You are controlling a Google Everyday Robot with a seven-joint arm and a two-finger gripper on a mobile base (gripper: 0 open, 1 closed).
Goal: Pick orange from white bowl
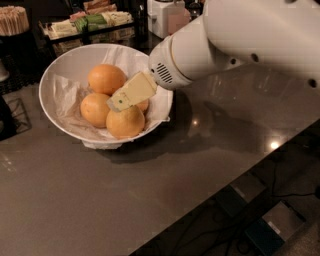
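The white bowl (60, 70), lined with crinkled white paper, stands on the dark table at the upper left. It holds four oranges. The largest, deep orange one (106, 79) lies at the back. A second orange (94, 110) lies at the left and a paler one (125, 123) at the front. The smallest orange (145, 106) is mostly hidden behind my gripper. My gripper (117, 102), cream-coloured, reaches in from the right on the white arm (240, 35). Its tip is over the middle of the bowl, between the oranges, just above the front one.
The dark glossy table (100, 200) ends at a front right edge, with floor and cables below. At the back stand a tray of packets (90, 22), a white appliance (165, 15) and a holder of wooden sticks (12, 20). A black object (6, 120) stands at far left.
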